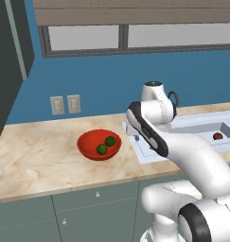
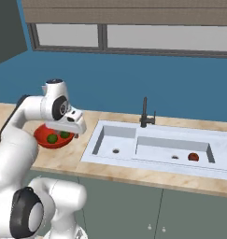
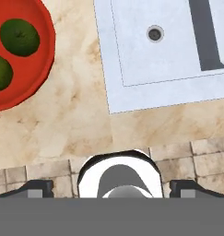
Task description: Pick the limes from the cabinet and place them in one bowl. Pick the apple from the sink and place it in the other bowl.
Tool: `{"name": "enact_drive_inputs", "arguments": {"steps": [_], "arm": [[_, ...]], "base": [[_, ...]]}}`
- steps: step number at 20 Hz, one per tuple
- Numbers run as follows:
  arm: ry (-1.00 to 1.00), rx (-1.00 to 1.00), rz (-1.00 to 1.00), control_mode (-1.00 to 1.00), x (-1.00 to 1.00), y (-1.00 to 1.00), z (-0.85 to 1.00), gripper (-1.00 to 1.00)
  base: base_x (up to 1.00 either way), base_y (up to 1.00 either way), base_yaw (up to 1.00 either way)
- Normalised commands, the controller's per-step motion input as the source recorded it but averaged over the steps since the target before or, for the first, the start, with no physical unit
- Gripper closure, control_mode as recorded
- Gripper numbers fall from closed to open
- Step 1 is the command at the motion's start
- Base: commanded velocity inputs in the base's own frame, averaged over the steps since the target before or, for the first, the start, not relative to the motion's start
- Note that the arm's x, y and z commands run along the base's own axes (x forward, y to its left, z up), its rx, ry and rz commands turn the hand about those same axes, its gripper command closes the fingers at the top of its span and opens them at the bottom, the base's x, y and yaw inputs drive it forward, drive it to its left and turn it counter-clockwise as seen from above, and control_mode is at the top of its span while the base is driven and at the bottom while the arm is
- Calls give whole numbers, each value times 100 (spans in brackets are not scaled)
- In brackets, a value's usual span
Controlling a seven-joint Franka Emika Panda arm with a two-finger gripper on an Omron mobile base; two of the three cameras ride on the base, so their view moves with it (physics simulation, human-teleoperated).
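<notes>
Two dark green limes (image 1: pixel 110 141) (image 3: pixel 20 37) lie in the glossy red bowl (image 1: pixel 88 142) (image 2: pixel 40 135) (image 3: pixel 37 69) on the counter. A red apple (image 1: pixel 217 136) (image 2: pixel 193 157) rests in the right basin of the sink (image 1: pixel 192 124) (image 2: pixel 157 135) (image 3: pixel 132 60). My gripper (image 3: pixel 112 189) (image 2: pixel 76 134) hangs open and empty above the counter strip between the bowl and the sink's left edge, its fingertips (image 3: pixel 37 188) wide apart. A dark cabinet door (image 1: pixel 7 61) with a pale knob stands at the far left. The other bowl is out of view.
A thin black faucet (image 2: pixel 144 113) rises behind the sink. Two wall outlets (image 1: pixel 65 104) sit on the blue wall behind the bowl. Marble counter (image 1: pixel 36 156) stretches left of the bowl, with grey-green drawers (image 1: pixel 92 196) below.
</notes>
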Motion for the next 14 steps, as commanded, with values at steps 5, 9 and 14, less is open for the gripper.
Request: {"name": "enact_drive_inputs", "arguments": {"steps": [5,9,14], "arm": [[-25,-1,-8,-100,-51,-17,43,-100],[-24,0,-5,-100,-55,-8,40,-100],[-3,0,0,-100,-36,-5,38,-100]], "base": [[0,0,0],[0,0,0],[0,0,0]]}}
